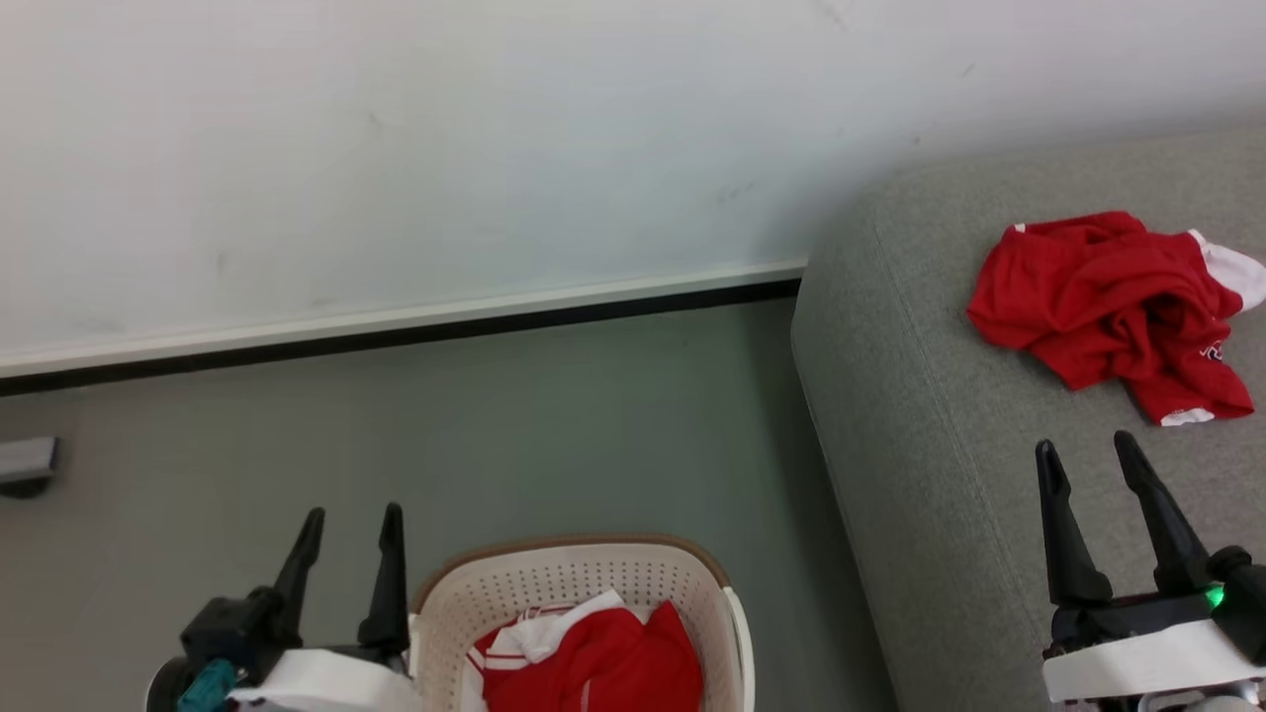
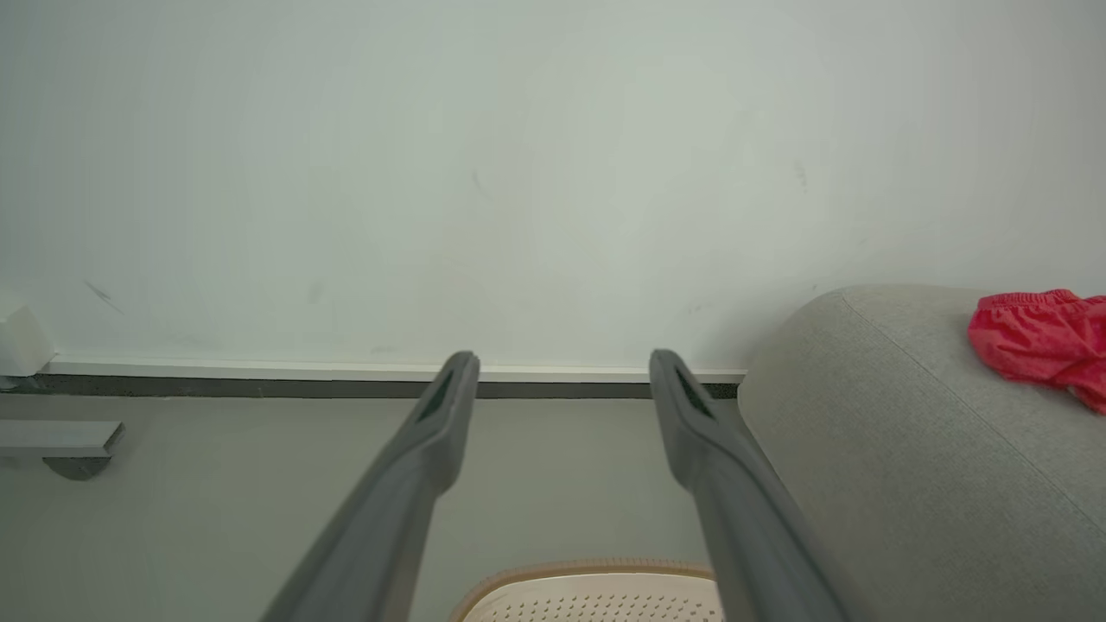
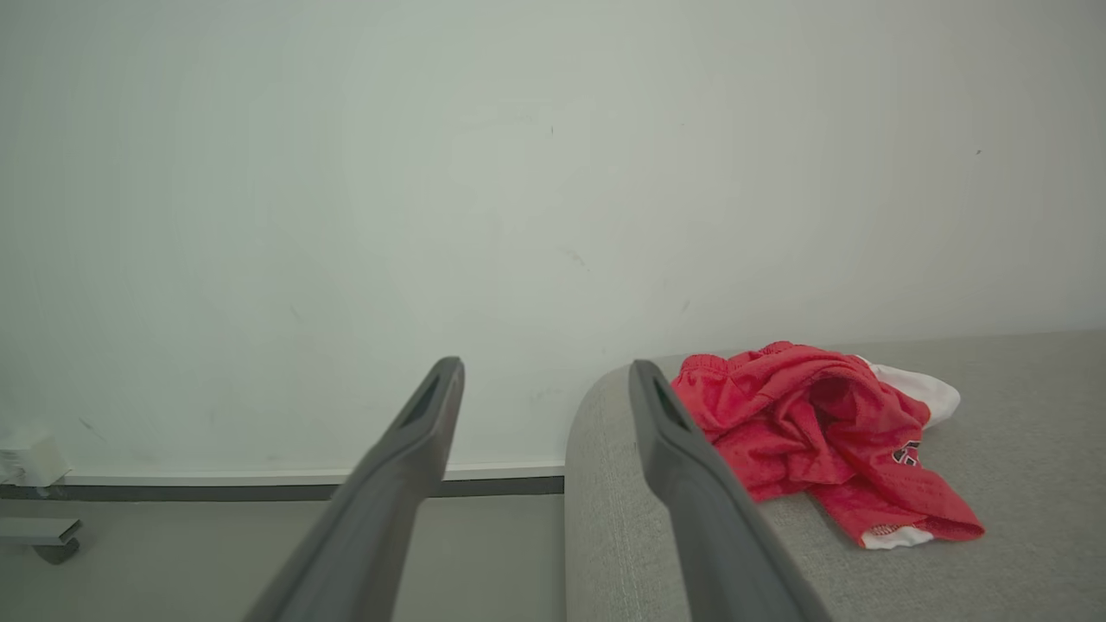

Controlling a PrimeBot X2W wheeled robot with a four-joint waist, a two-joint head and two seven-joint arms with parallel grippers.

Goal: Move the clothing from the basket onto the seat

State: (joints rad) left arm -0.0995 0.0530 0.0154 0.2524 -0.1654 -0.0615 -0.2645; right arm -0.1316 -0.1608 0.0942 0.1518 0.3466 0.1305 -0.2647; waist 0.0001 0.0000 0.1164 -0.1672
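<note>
A cream basket [image 1: 569, 583] with a brown rim stands on the floor at the bottom middle, holding red clothing [image 1: 603, 663] with white trim. Another red garment [image 1: 1113, 302] lies crumpled on the grey seat [image 1: 920, 425] at the right. My left gripper [image 1: 351, 524] is open, just left of the basket, with nothing between its fingers. My right gripper [image 1: 1088, 450] is open above the seat, a little in front of the crumpled garment. The left wrist view shows the basket's rim [image 2: 587, 574] below the open fingers, and the right wrist view shows the garment [image 3: 812, 441] on the seat [image 3: 1020, 484].
A white wall [image 1: 445, 148] with a pale and dark baseboard runs behind the grey floor [image 1: 544, 435]. A small grey fixture [image 1: 28, 465] sits low at the far left by the wall.
</note>
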